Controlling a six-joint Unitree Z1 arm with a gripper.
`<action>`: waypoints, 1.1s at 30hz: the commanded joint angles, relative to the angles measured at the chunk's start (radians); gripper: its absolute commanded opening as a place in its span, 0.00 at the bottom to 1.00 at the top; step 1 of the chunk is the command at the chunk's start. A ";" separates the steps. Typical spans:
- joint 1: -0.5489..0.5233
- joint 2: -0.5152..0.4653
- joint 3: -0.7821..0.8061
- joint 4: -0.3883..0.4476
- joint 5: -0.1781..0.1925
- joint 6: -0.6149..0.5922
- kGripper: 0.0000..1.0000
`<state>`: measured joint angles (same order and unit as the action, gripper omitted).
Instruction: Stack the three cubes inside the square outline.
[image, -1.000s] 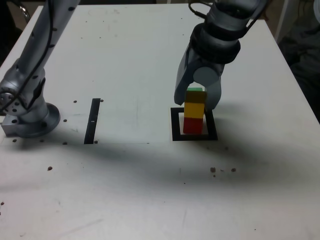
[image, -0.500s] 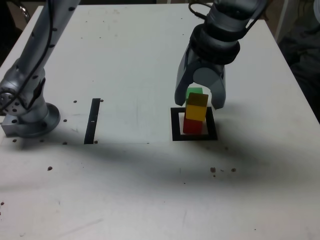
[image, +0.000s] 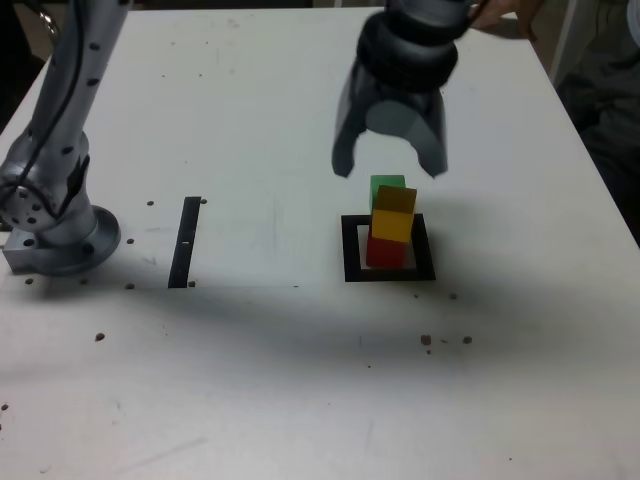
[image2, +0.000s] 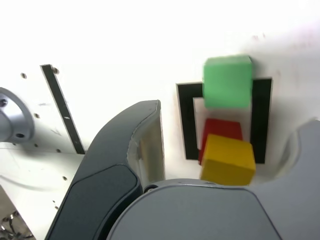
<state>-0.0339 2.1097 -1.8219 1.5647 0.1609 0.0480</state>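
The red cube (image: 385, 252) stands inside the square outline (image: 350, 250), and the yellow cube (image: 394, 214) sits on it, twisted and shifted a little. The green cube (image: 387, 186) shows just behind the yellow one, not squarely on top. In the wrist view the green cube (image2: 227, 81) is blurred and covers the far side of the outline (image2: 186, 120), beyond the red cube (image2: 222, 129) and yellow cube (image2: 228, 160). Whether it rests on the table I cannot tell. My gripper (image: 390, 168) hangs open above the cubes, holding nothing, and its fingers (image2: 145, 145) are spread wide.
A straight black strip (image: 185, 240) lies on the white table toward the exterior view's left. The arm's grey base (image: 55, 235) stands at the left edge. Small dark specks (image: 445, 340) dot the table in front of the outline.
The gripper has opened, let go of the yellow cube and risen. The yellow cube has twisted on the red one, and the green cube has slipped back off the top.
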 joint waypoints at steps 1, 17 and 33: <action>0.024 -0.006 0.022 -0.003 0.006 0.008 1.00; 0.081 0.109 0.025 -0.094 -0.011 0.066 0.96; 0.086 0.160 -0.002 -0.099 -0.045 0.069 0.39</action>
<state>0.0493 2.2658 -1.8179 1.4696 0.1145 0.1138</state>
